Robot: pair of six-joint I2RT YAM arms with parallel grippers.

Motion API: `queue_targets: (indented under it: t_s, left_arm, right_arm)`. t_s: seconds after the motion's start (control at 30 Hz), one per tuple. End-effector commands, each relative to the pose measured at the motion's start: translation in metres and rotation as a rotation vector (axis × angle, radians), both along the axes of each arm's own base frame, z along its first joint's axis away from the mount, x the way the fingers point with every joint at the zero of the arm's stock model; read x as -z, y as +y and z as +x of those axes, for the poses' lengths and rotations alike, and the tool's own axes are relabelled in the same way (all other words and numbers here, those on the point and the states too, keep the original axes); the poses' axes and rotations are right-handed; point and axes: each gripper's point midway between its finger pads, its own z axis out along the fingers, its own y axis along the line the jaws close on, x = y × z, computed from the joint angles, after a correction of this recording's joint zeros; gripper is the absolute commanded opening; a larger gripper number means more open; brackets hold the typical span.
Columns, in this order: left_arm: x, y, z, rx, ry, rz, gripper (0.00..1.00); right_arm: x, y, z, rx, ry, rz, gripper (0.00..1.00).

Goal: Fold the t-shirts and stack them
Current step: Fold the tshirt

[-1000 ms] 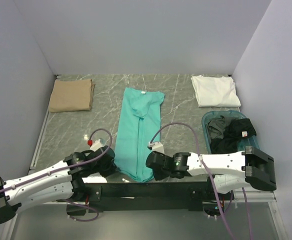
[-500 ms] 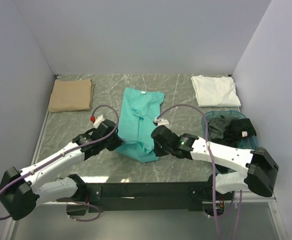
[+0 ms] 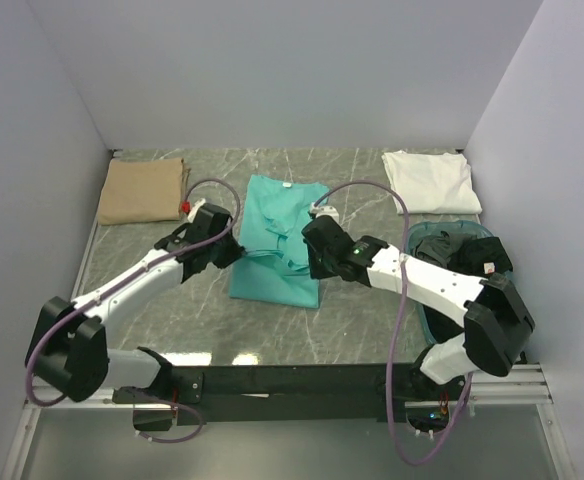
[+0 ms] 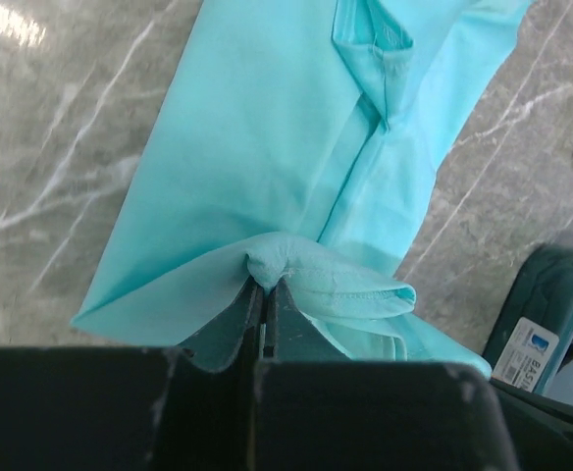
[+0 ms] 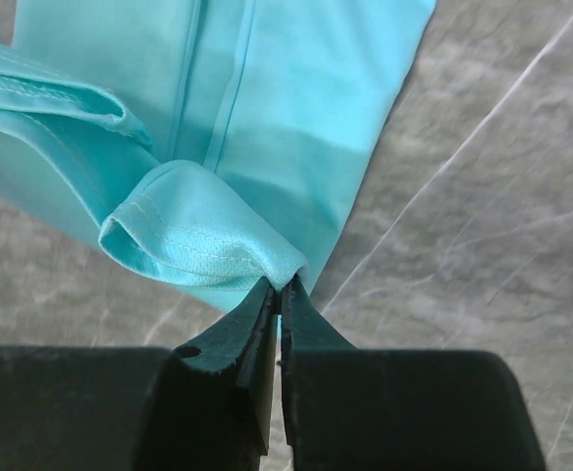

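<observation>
The teal t-shirt (image 4: 267,147) is soft, matt knit cloth with stitched hems. The counter (image 5: 502,196) is smooth, grey, veined like stone and faintly glossy. The left pincer (image 4: 264,285) and right pincer (image 5: 279,285) are dark matt plastic, scuffed. The tub (image 3: 410,242) is smooth blue-green plastic.

The only print that can be read is in the lower right of the left wrist view. There, a white sticker (image 4: 525,350) on the rigid blue-green plastic tub (image 4: 551,285) shows the letters "BASI" beside a small blue square; the rest cannot be made out.

In the top view two tags are too small to read:
- the tiny white neck tag (image 3: 287,184) of the turquoise soft cloth t-shirt (image 3: 272,275) at centre
- a white tag (image 3: 489,267) on the dark grey cloth t-shirt (image 3: 472,262) at right
</observation>
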Motion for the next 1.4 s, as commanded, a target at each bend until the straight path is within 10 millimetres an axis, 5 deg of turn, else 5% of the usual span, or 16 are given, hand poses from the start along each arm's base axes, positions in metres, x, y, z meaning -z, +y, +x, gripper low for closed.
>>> queue_targets:
  t_s: [0.0, 0.5, 0.9, 1.0, 1.07, 1.1, 1.13, 1.2, 1.37]
  left_arm:
    - [-0.016, -0.009, 0.025, 0.048, -0.048, -0.021, 0.01]
    - [0.014, -0.004, 0.067, 0.067, 0.032, -0.052, 0.01]
    - [0.032, 0.001, 0.082, 0.059, 0.064, -0.031, 0.14]
    - [0.034, 0.001, 0.086, 0.061, 0.069, -0.027, 0.25]
    - [0.031, 0.001, 0.088, 0.063, 0.062, -0.029, 0.40]
    - [0.028, 0.002, 0.088, 0.061, 0.059, -0.027, 0.46]
    - [0.023, 0.002, 0.090, 0.057, 0.048, -0.029, 0.66]
    - [0.009, 0.004, 0.088, 0.052, 0.019, -0.033, 0.97]
    - [-0.016, 0.017, 0.067, 0.022, -0.044, -0.033, 0.99]
  right_arm:
    - [-0.019, 0.006, 0.026, 0.007, -0.067, 0.019, 0.06]
    - [-0.010, 0.000, 0.085, 0.056, -0.051, 0.035, 0.06]
    - [0.018, 0.001, 0.113, 0.067, -0.004, 0.059, 0.07]
    - [0.022, -0.004, 0.120, 0.094, -0.005, 0.047, 0.16]
    - [0.018, -0.006, 0.125, 0.101, -0.013, 0.044, 0.48]
    - [0.016, -0.009, 0.127, 0.112, -0.016, 0.036, 0.56]
    - [0.013, -0.010, 0.129, 0.120, -0.021, 0.036, 0.69]
    - [0.010, -0.012, 0.124, 0.122, -0.022, 0.041, 0.77]
    - [-0.005, -0.011, 0.098, 0.091, -0.028, 0.140, 0.84]
